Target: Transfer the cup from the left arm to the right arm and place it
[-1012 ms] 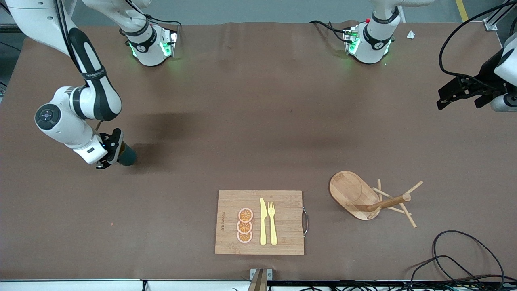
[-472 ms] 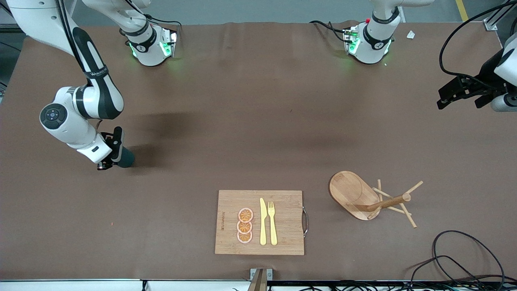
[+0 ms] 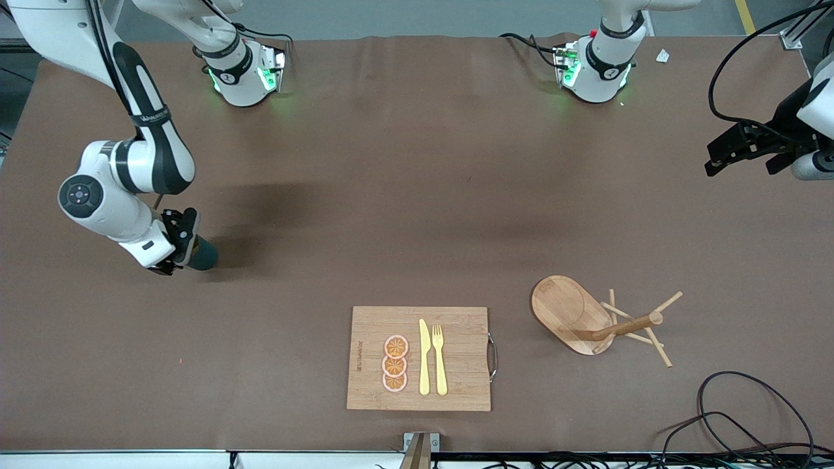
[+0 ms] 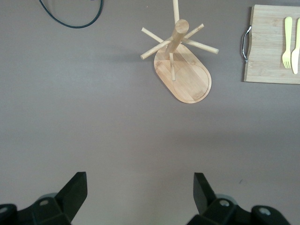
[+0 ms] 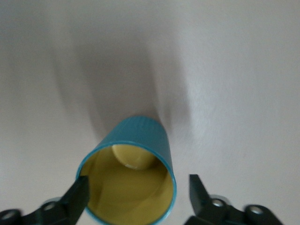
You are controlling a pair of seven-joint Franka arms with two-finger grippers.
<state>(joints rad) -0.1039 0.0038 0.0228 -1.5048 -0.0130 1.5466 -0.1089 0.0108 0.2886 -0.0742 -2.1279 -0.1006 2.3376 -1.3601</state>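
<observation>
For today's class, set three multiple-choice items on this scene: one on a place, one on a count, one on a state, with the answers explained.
1. Where is the cup?
A. Toward the right arm's end of the table, between the right end effector's fingers
B. On the wooden rack
C. Beside the loose cable

2. How many orange slices lie on the cutting board?
A. Two
B. Three
C. Five

3. The left end effector, over the left arm's end of the table, is:
A. Shut on a fork
B. Open and empty
C. Shut on the cup

Answers: 1 A, the right wrist view shows it between those fingers; 2 B, three rounds in a row; 3 B, its fingers are spread with nothing between them.
</observation>
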